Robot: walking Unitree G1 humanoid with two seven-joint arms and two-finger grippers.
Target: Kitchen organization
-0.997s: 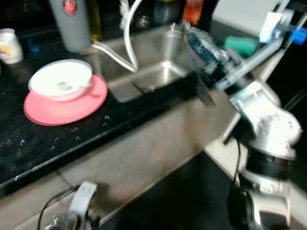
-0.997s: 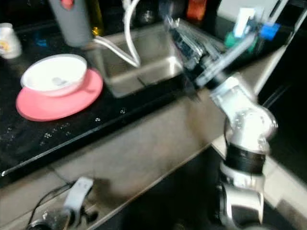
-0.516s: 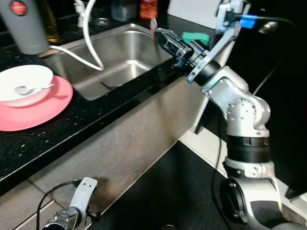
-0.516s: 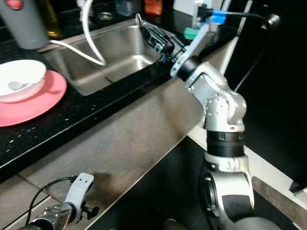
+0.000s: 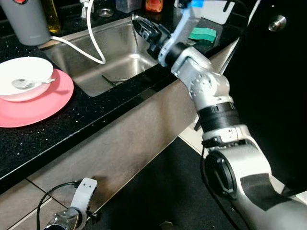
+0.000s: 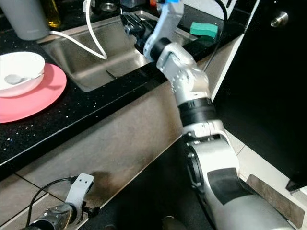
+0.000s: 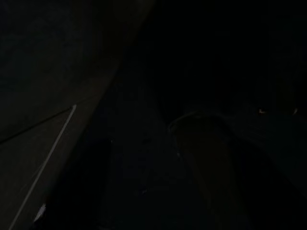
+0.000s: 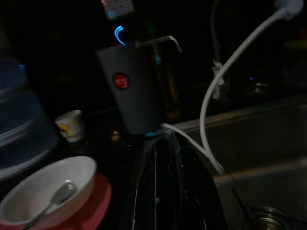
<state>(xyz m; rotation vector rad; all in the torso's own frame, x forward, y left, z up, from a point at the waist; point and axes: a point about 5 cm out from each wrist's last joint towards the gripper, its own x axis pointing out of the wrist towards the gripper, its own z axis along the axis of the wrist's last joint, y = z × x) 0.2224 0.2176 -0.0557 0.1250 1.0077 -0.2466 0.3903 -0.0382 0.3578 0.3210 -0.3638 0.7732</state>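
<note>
The sink [image 5: 115, 55] is brushed steel, dull-shining, set into a black speckled stone counter [image 5: 72, 124] with a polished gloss. Beside the sink, a pink plate [image 5: 33, 103] looks matt, and the white bowl [image 5: 24, 79] on it is glazed and smooth — a shiny metal spoon [image 5: 31, 84] lies inside. To the right of the sink, a green sponge [image 5: 202, 33] looks soft and rough. The right arm [image 5: 206, 91] is satin silver metal.

- A grey water dispenser [image 5: 28, 21] is standing at the countertop's [image 5: 72, 129] back edge, left of the sink.
- A white hose [image 5: 91, 36] is curving down from the back edge.
- A black cabinet door [image 5: 276, 86] is standing at the countertop's right end.
- A small white cup [image 8: 69, 125] is sitting beside the dispenser.
</note>
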